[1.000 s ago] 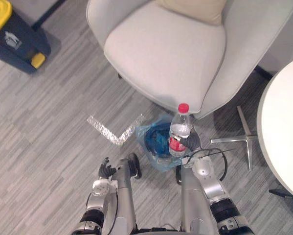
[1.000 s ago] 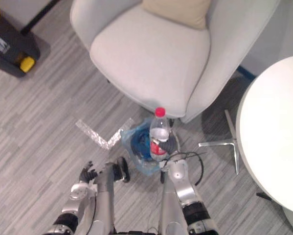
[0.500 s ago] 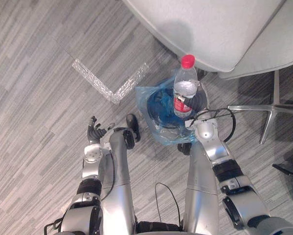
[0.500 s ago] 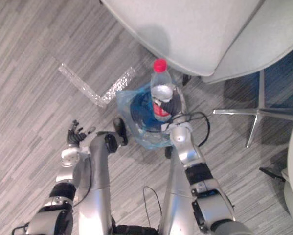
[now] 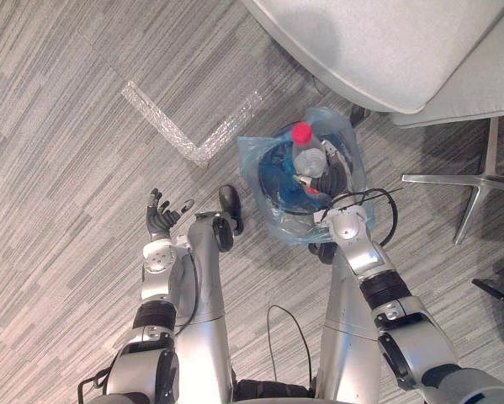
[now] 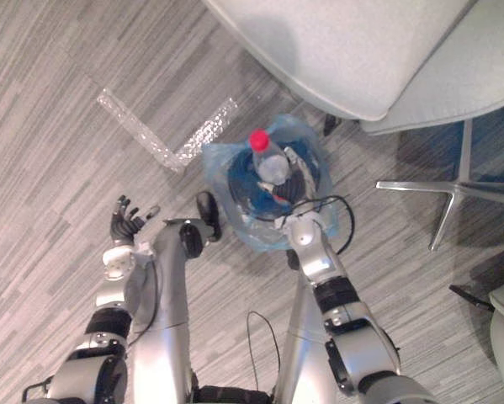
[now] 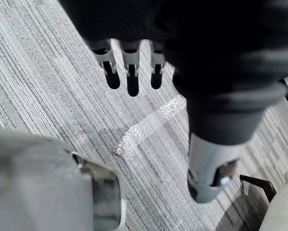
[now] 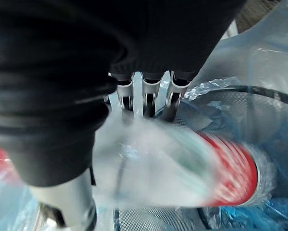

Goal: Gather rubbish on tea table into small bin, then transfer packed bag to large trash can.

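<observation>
A plastic bottle (image 5: 307,158), red-capped, is shown in the mouth of the blue-bagged small bin (image 5: 253,156), let go by the opened fingers (image 8: 144,98) of the right hand (image 5: 327,180). It is judged light, thin-walled and slippery, and best held at the waist. The left hand (image 5: 159,219), fingers spread, is seen at 8 o'clock of the bin. The striped grey floor (image 5: 66,168) is bare nearby. The chair (image 5: 386,42) at 1 o'clock is apparently clear of the bin.

Grey striped floor (image 5: 66,126) with a bin, a tape mark and a chair on it

A small bin (image 5: 273,172) lined with a blue bag (image 5: 250,151) stands near the middle. A shiny L-shaped tape mark (image 5: 193,139) is stuck flat at its 10 o'clock. A pale armchair (image 5: 386,42) stands at 1 o'clock, a table's metal leg (image 5: 479,178) resting at 3 o'clock.
</observation>
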Controlling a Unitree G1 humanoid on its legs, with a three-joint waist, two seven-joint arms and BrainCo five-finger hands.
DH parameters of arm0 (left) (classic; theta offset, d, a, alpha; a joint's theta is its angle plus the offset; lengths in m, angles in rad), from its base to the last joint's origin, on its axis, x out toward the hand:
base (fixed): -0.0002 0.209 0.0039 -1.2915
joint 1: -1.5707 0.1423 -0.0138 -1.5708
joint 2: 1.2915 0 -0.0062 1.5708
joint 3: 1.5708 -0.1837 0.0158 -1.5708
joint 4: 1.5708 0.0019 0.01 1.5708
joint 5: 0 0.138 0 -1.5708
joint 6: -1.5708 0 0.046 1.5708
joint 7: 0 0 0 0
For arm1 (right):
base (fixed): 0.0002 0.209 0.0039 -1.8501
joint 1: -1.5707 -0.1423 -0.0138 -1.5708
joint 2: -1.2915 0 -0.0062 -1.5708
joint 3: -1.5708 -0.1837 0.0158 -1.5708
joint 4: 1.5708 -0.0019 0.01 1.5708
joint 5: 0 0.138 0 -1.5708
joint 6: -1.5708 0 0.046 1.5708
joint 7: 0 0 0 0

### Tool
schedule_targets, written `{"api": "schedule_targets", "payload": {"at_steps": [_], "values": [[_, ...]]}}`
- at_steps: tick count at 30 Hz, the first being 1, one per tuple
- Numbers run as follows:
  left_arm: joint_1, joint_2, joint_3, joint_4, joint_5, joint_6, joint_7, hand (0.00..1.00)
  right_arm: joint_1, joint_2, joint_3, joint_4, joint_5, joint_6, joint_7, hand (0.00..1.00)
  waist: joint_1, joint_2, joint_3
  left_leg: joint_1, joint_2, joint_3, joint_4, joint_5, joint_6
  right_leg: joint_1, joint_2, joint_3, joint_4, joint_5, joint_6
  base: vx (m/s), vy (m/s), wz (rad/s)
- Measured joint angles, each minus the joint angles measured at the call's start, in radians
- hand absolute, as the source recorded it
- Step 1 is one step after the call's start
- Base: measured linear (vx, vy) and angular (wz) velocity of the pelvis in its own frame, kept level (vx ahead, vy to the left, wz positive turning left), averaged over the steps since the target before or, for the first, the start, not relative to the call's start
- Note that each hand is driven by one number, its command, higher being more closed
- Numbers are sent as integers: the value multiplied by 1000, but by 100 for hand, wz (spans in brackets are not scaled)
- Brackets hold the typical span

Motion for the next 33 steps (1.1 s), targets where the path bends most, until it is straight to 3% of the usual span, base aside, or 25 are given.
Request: {"api": "schedule_targets", "payload": {"at_steps": [9, 17, 23, 33], "values": [[-1, 3, -8, 28, 3, 1, -1, 0, 38, 12, 73, -5, -46, -28, 38, 0, 1, 0, 0, 29, 2, 4, -17, 3, 2, 28, 1, -4, -22, 5, -4, -22, -19, -2], [-1, 8, -35, 61, 33, 4, -2, 0, 46, -5, 177, 1, -118, -43, 106, 0, 1, 0, 0, 72, -2, 8, -101, 37, -2, 73, 1, -23, -103, 36, -11, -22, -48, 1], [-7, 5, -43, 65, 34, 4, -1, 0, -1, -8, 205, 75, -147, -40, 116, 0, 1, 0, 0, 72, -19, -1, -145, 64, -7, 75, -11, -43, -125, 42, -18, -6, -45, 13], [-63, -33, -29, 62, -2, -3, 14, 0, -123, -6, 139, 251, -237, 42, 48, 0, 2, 0, 0, -6, -103, -76, -248, 157, -19, 23, -75, -121, -129, 40, -23, -20, -31, 34]]}}
